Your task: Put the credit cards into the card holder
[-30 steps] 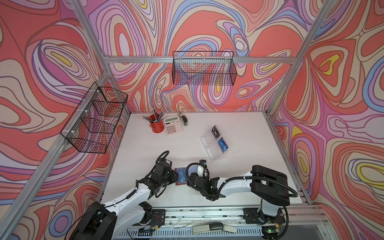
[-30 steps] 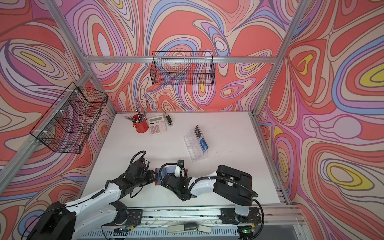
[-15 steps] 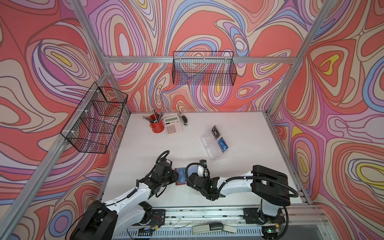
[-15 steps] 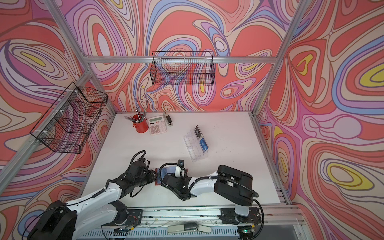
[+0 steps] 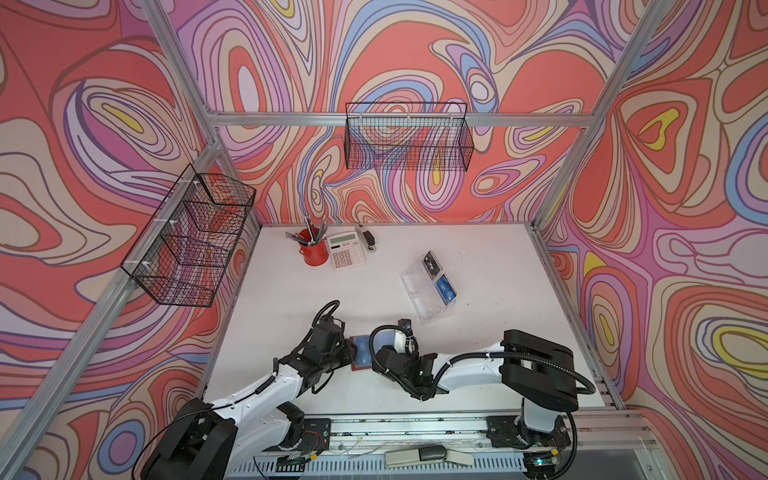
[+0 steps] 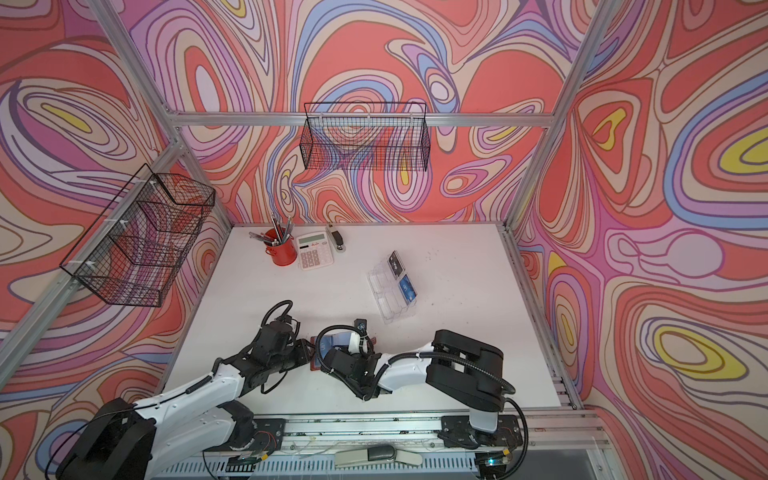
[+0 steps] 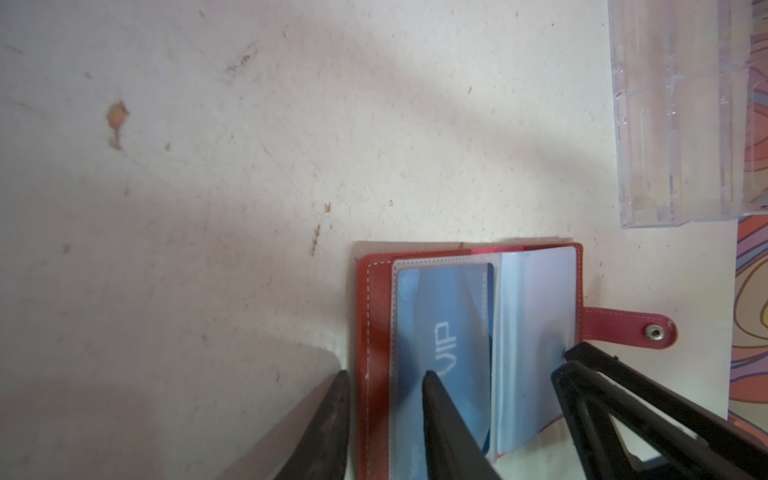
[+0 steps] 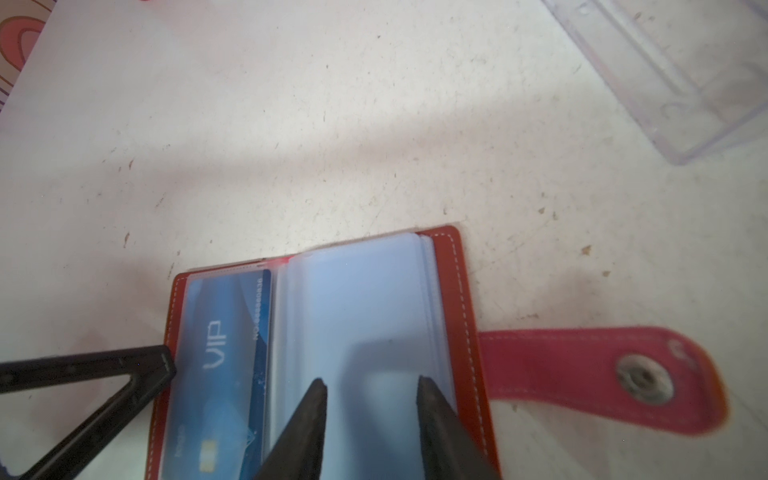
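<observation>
The palm-sized red leather-like booklet card holder (image 7: 374, 324) is laid open on the white counter (image 5: 478, 332), near its front edge and between the two arms. A blue plastic card with pale "VIP" lettering (image 7: 444, 332) is seated in the sleeve of one page. The left end effector (image 7: 385, 376) is parted and grasps nothing: one finger (image 7: 332, 419) is set on the counter just outside the cover, the other on the filled sleeve. The right end effector (image 8: 370, 380) is likewise parted and empty, its tips pressed on the greyish clear plastic sleeves (image 8: 365, 299) of the facing page. A black card (image 5: 431, 264) and a second blue card (image 5: 445, 289) are lodged in the clear acrylic tiered stand (image 5: 419, 297), well apart from the card holder.

Trouble is judged likeliest when either tip is lifted: the springy sleeves may fan up and the cover may fold shut, so the next pocket mouth would be lost. If the tip on the filled sleeve is slid rather than raised, the seated card could be dragged out. The light card holder could also be pushed across the smooth counter, or its red snap strap (image 8: 602, 374) snagged
</observation>
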